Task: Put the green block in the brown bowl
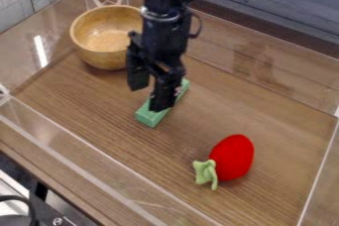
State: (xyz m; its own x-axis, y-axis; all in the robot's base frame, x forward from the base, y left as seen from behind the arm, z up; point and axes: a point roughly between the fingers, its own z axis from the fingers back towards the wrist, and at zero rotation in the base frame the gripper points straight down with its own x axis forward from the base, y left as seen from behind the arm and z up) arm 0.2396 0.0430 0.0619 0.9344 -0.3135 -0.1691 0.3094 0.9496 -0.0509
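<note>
You couldn't see most of the block (150,116): the gripper (149,86) covered its middle. Whether the fingers touched it, you couldn't tell. The arm ran off the top edge, and it hid part of the bowl (103,37) rim.

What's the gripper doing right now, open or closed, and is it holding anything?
Gripper: open, jaws spread just above the green block, which lies flat on the table; holding nothing.
</note>
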